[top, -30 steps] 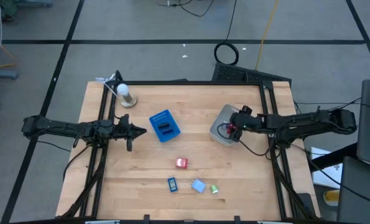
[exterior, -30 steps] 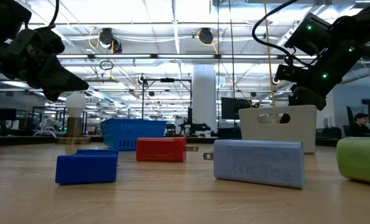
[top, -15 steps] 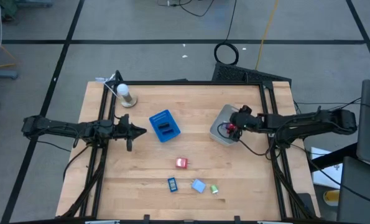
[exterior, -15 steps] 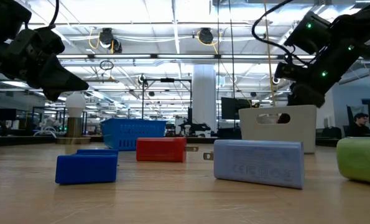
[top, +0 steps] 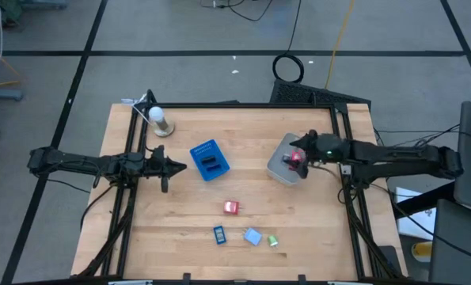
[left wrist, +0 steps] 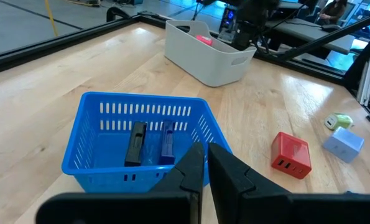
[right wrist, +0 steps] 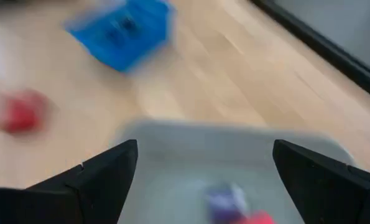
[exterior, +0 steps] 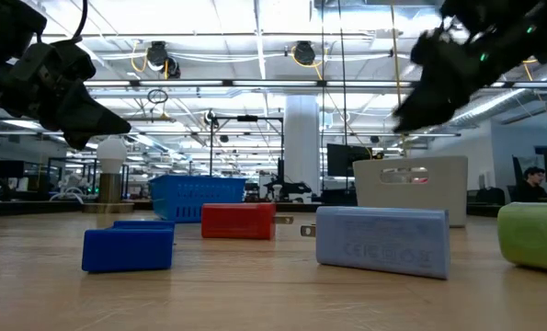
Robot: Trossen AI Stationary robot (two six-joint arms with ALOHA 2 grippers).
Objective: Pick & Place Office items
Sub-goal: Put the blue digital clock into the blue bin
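Red, blue and green office items [top: 232, 207] lie loose on the wooden surface [top: 180, 229]; they look light and stiff, best pinched across their flat sides. Right gripper [top: 298, 155] hangs, jaws wide and empty, over the grey tub [left wrist: 206, 57] holding pink and purple pieces. Left gripper [left wrist: 204, 163], jaws together, waits beside the blue basket [left wrist: 91, 134] holding two dark pieces.

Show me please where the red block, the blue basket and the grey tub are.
red block [top: 232, 207]: high view, its top face.
blue basket [left wrist: 91, 163]: left wrist view, its near wall.
grey tub [left wrist: 200, 61]: left wrist view, its side wall.
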